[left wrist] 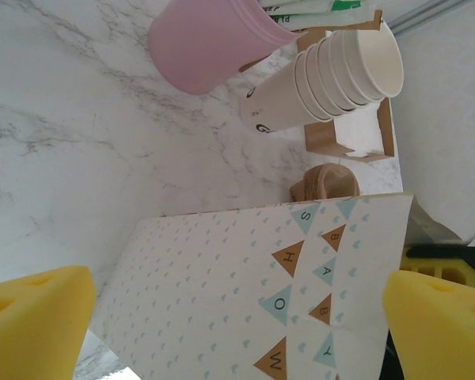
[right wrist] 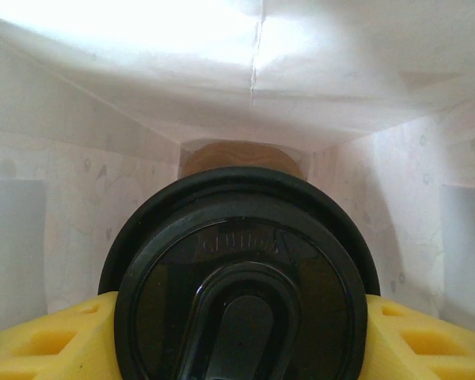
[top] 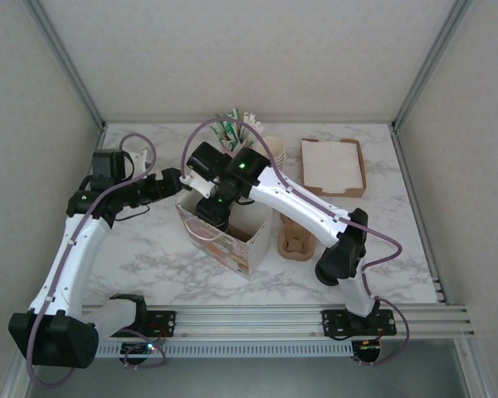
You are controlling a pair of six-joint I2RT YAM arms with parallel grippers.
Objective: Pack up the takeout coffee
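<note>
Right gripper [right wrist: 239, 332] clamps tan-brown paper coffee cup [right wrist: 241, 157], round black plastic lid [right wrist: 241, 269], inside patterned white paper bag [right wrist: 71, 237]; walls close both sides. Left gripper [left wrist: 237, 324] spread wide, empty, beside bag's outside.

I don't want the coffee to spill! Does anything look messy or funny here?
Nothing stands out. The takeout coffee has its black lid on, held by the right gripper inside the gift bag. No spill shows on the table.
</note>
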